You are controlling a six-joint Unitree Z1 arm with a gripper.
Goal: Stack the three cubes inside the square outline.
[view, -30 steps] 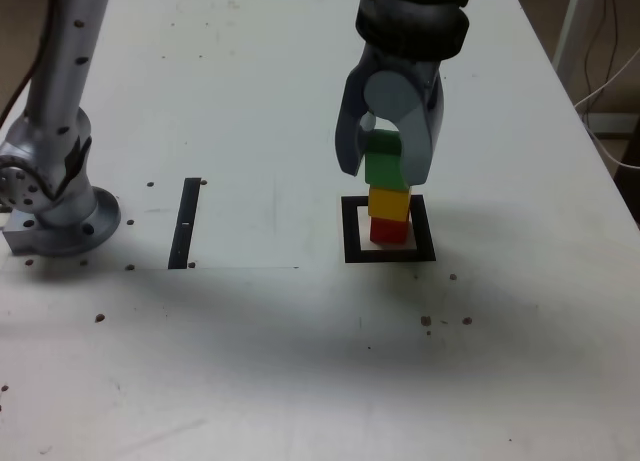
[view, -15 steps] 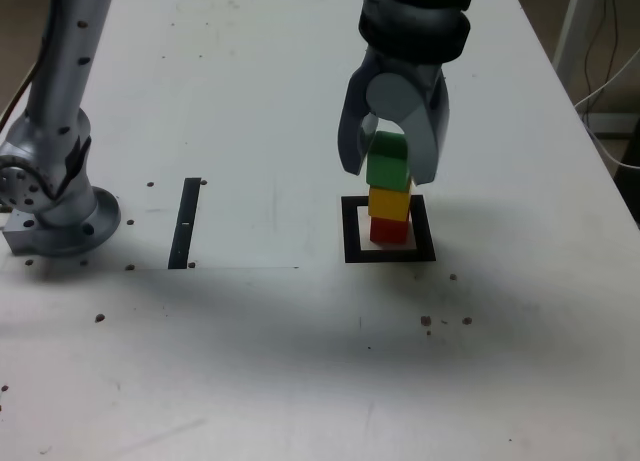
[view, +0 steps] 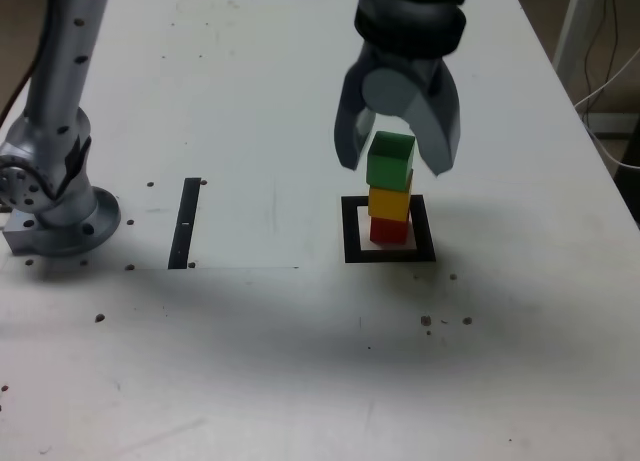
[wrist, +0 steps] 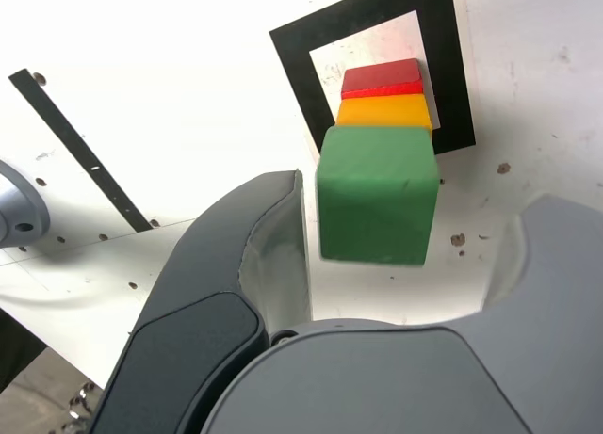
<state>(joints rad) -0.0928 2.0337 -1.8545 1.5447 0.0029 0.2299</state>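
Now | pincer (view: 398,171) spread, gripping nothing | green cube (view: 390,161) between jaws, free, tops yellow cube (view: 389,203), red cube (view: 389,230) | stack below, inside square outline (view: 350,231), already released

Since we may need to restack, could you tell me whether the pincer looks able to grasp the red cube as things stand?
Probably not directly: the red cube sits at the bottom, under the yellow cube and green cube, with the open pincer straddling the green one.

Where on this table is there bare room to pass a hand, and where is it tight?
Bare: between the black strip and the square outline, and the near edge. Tight: the open gripper straddles the green cube atop the yellow cube and red cube.
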